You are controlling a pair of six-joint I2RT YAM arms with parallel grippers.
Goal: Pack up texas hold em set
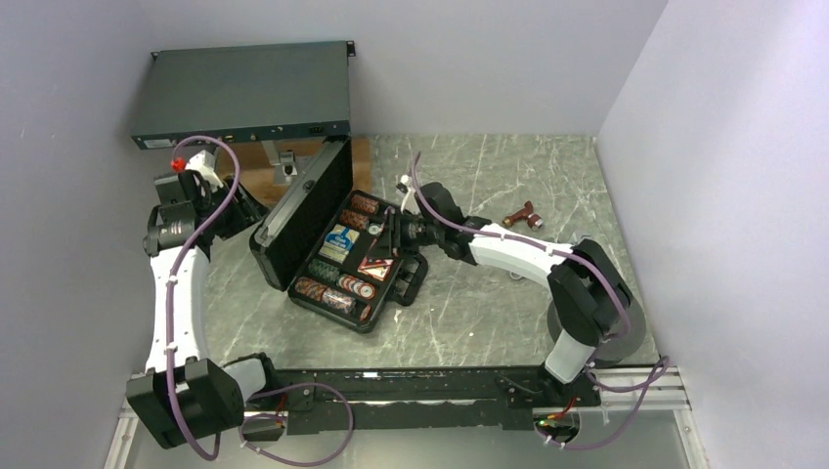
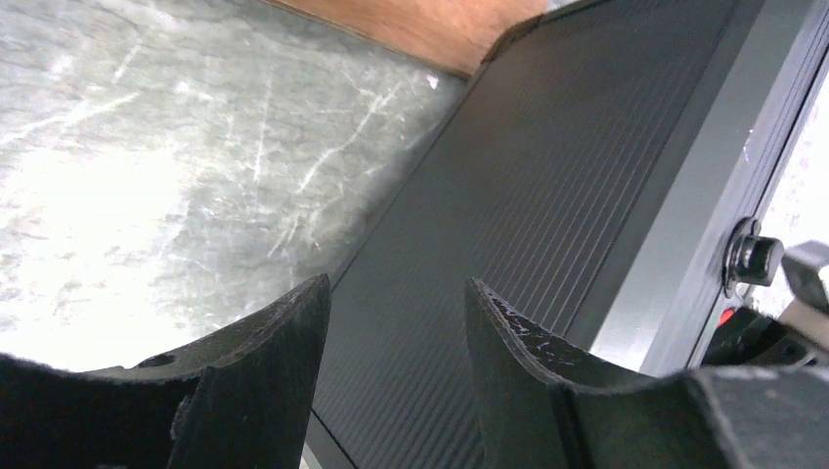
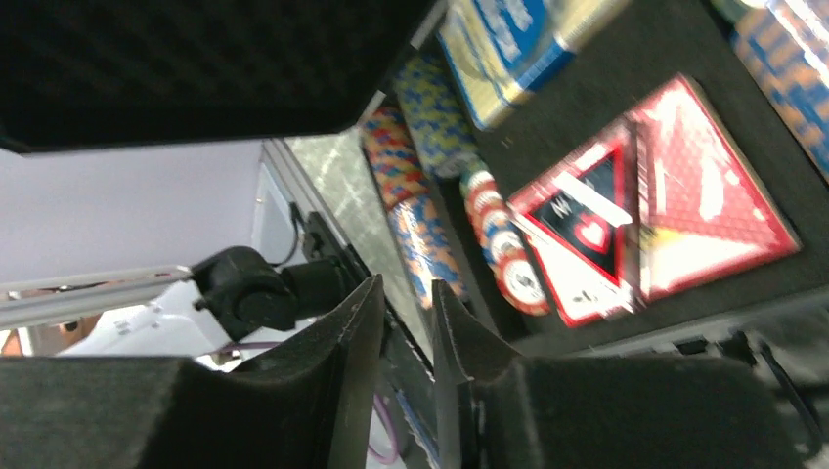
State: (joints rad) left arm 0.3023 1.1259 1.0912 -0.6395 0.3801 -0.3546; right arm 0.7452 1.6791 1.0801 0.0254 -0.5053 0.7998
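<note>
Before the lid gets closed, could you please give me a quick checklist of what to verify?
1. Chips seated in the case: ok.
2. Red card box and blue card box lying in slots: ok.
3. Right gripper clear of the case: not ok, it hangs over the contents.
4. Left gripper open behind the lid: ok.
5. Contents low enough for closing: cannot tell.

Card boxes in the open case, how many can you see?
2. A blue and yellow card box sits in the middle of the case; a red card box lies just right of it in the top view. More may be hidden.
</note>
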